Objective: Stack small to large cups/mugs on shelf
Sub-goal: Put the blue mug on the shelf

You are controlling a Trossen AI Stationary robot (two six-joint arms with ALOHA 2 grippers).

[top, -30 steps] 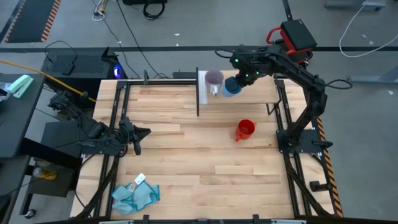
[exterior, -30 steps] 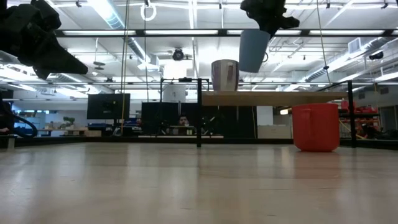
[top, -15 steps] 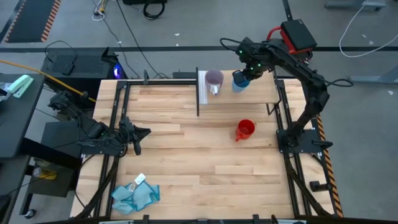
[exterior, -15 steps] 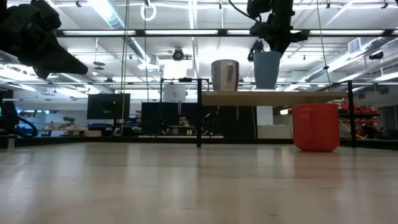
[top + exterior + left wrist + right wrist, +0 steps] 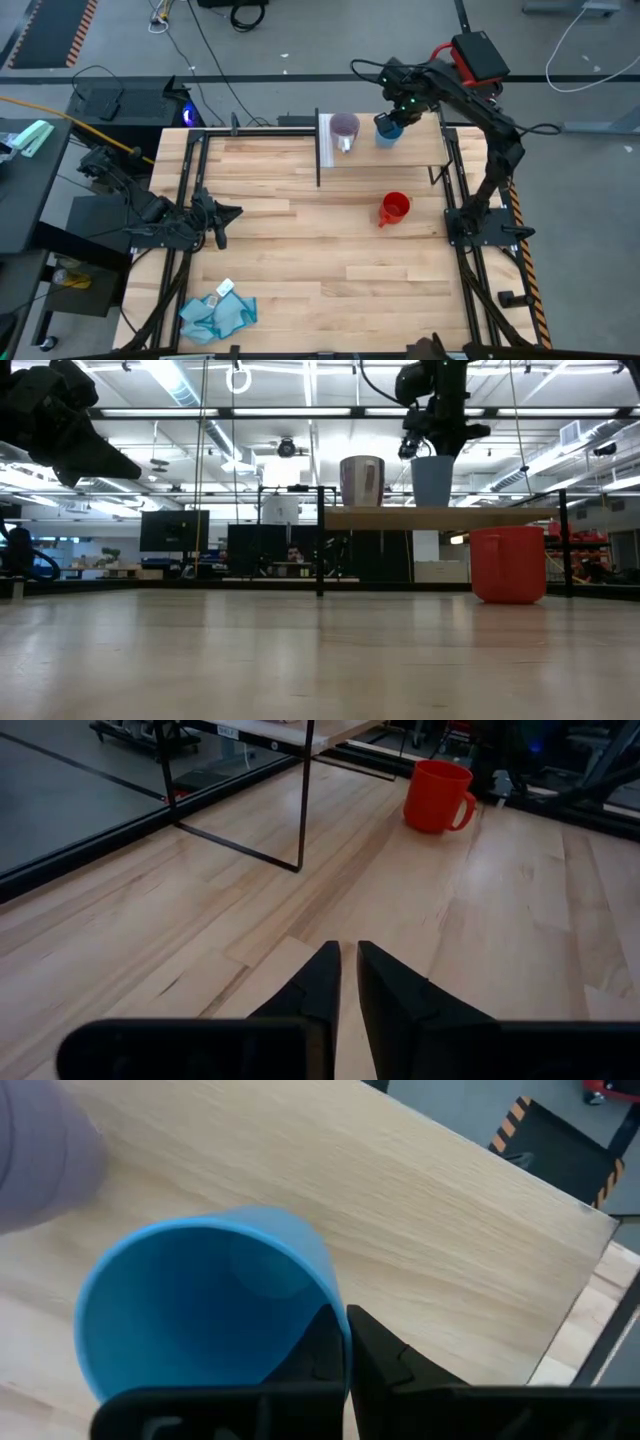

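The blue cup [image 5: 387, 129] stands upright on the shelf [image 5: 410, 153], its base on the light-wood board [image 5: 440, 517]. It sits just right of the translucent purple cup [image 5: 344, 127], which also stands on the board [image 5: 362, 480]. My right gripper [image 5: 399, 108] reaches down onto the blue cup [image 5: 432, 481] from above and is shut on it. The red handled mug [image 5: 394, 208] stands on the tabletop in front of the shelf. My left gripper [image 5: 226, 212] waits slightly open near the table's left edge, above the wood [image 5: 348, 982]. My right gripper [image 5: 345, 1320] pinches the blue cup's rim [image 5: 336, 1302]. One finger is inside the cup and one finger [image 5: 385, 1355] is outside the wall. It comes from above, pointing down. The cup is upright with its base at the shelf board.
A crumpled teal cloth [image 5: 218, 314] with a white tag lies at the table's near left corner. The shelf's black posts [image 5: 319, 152] stand on the tabletop. Black frame rails [image 5: 190, 180] run along the table's left and right sides.
My right gripper has carried the blue cup a little toward the table's right and far edge, away from the purple cup, and downward. The cup was tilted and clear of the shelf; now it is upright with its base down on the board.
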